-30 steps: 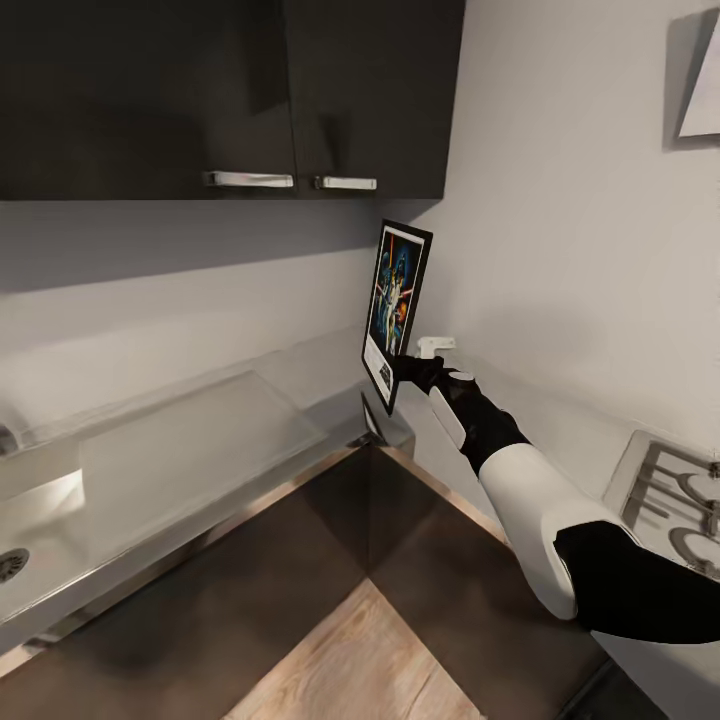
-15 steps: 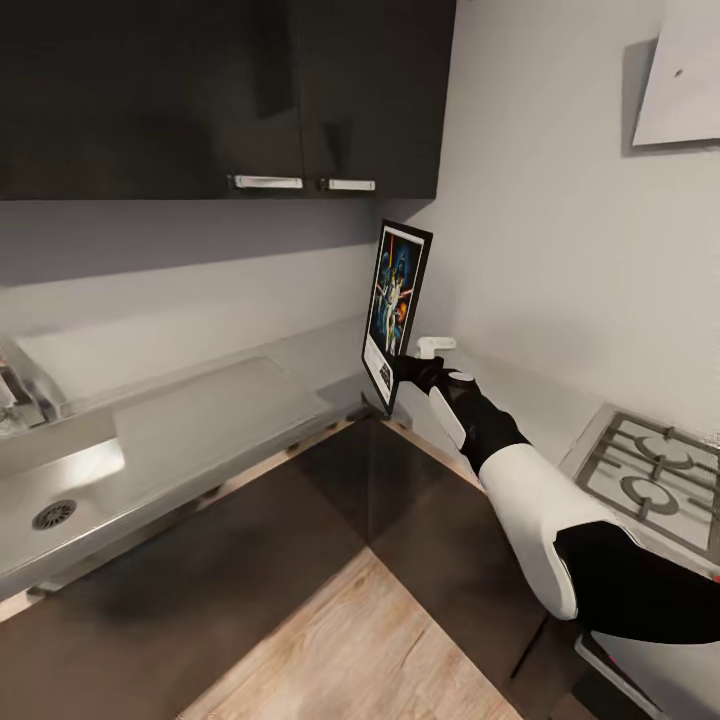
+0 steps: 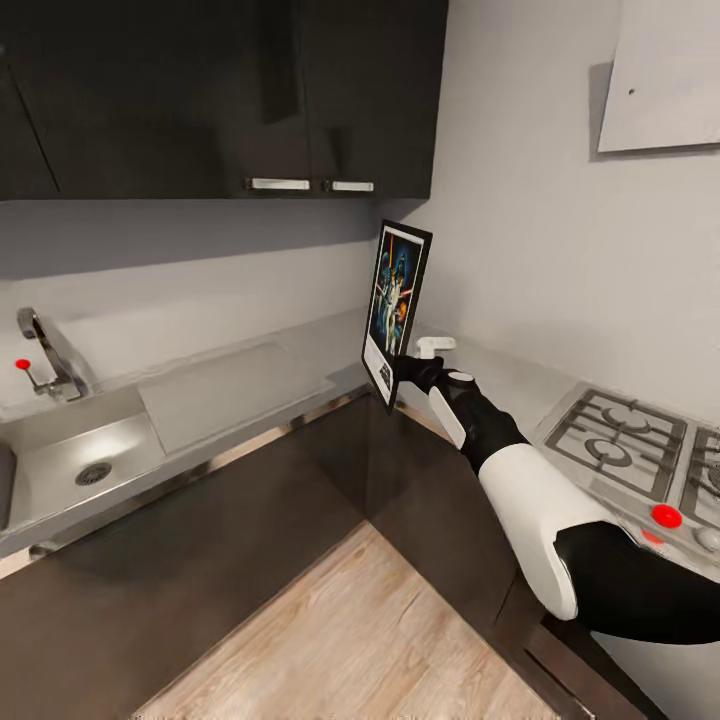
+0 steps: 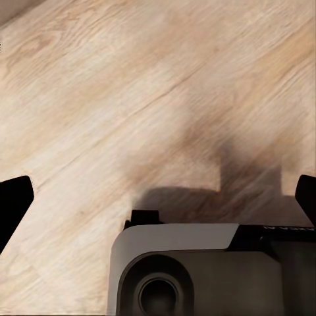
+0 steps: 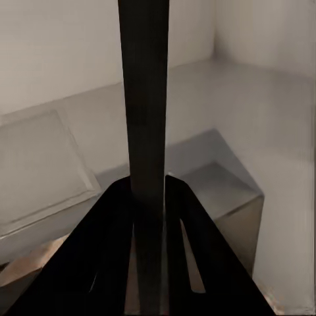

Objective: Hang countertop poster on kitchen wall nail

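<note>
Poster [image 5: 145, 99] edge-on, top cut off; left claw [image 4: 158, 197] fingertips cropped.

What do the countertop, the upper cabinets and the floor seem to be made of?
Kitchen countertop: pale grey, slightly glossy, perhaps stone or laminate; it mirrors light faintly.
Upper cabinets: dark, glossy panels with metallic handles.
Floor: light wood planks, with visible grain.

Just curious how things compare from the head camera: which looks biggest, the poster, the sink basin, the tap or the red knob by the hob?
1. sink basin
2. poster, though it is nearer the camera, so this ranking is unsure
3. tap
4. red knob
</note>
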